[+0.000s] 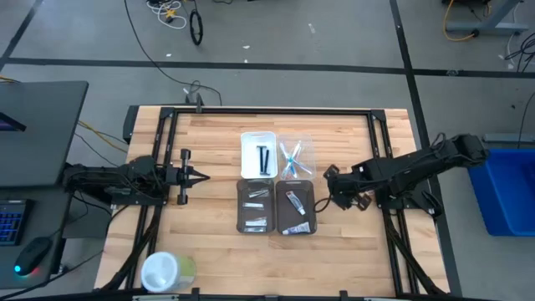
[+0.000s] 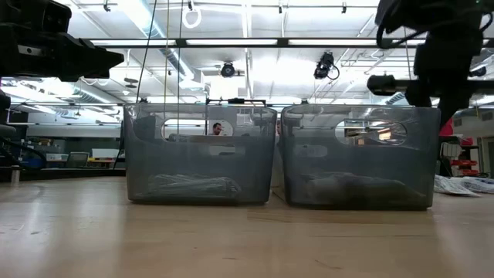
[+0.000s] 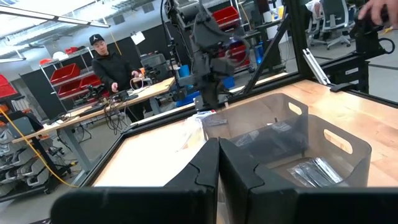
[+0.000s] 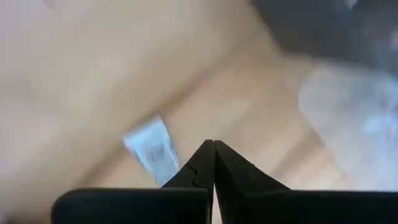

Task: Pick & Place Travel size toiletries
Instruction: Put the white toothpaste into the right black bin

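Four trays stand mid-table. The white tray (image 1: 258,155) holds thin black sticks, and the clear tray (image 1: 294,157) holds light-blue toothbrushes. Of two grey trays (image 1: 255,206) (image 1: 294,211), the right holds small white tubes and the left holds flat items in clear wrappers. My right gripper (image 1: 339,189) hangs just right of the grey trays, pointing steeply down. It is shut (image 4: 214,146) with nothing between its fingers. In its blurred wrist view a small white item (image 4: 152,150) lies on the wood beside the fingertips. My left gripper (image 1: 201,176) waits shut (image 3: 217,149) at the table's left, pointing level toward the trays.
A round white-and-green container (image 1: 167,272) stands at the near left corner. A black frame (image 1: 267,110) runs round the tabletop. Bare wood lies between my left gripper and the trays. In the low view the two grey trays (image 2: 201,154) (image 2: 355,154) stand side by side.
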